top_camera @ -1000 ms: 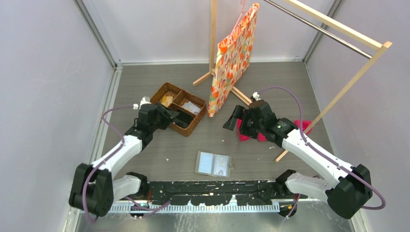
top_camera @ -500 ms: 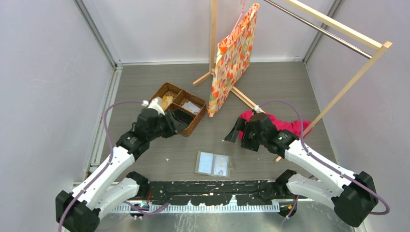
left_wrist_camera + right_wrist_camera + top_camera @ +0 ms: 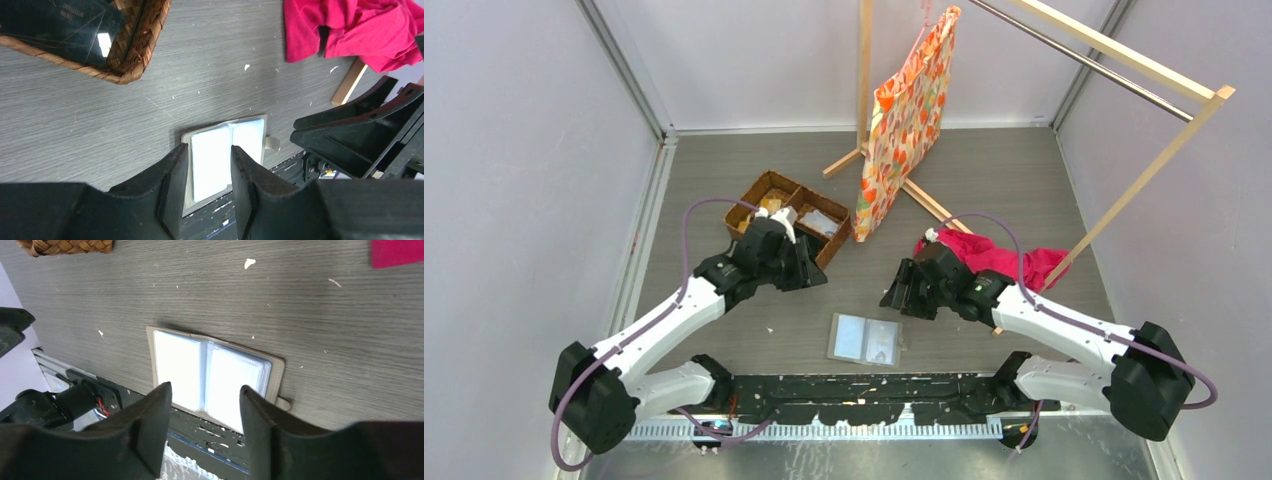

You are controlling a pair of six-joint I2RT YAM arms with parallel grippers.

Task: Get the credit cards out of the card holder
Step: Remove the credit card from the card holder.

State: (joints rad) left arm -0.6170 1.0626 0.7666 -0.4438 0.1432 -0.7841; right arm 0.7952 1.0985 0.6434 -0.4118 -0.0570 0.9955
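Card holder (image 3: 865,340): spread open flat on the grey worktop (image 3: 754,320), by its near edge (pale sleeves facing up).
Left hand (image 3: 207,151): apart, empty, near the wicker basket (image 3: 759,190).
Right hand (image 3: 205,390): apart, empty, near the holder's far side.

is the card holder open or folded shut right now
Open: the card holder lies spread flat on the table, both pale sleeved panels facing up side by side, divided by the centre fold.

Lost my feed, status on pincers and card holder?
Left pincer open, empty. Right pincer open, empty. Card holder lies open flat on table, untouched. Nothing blocking it.
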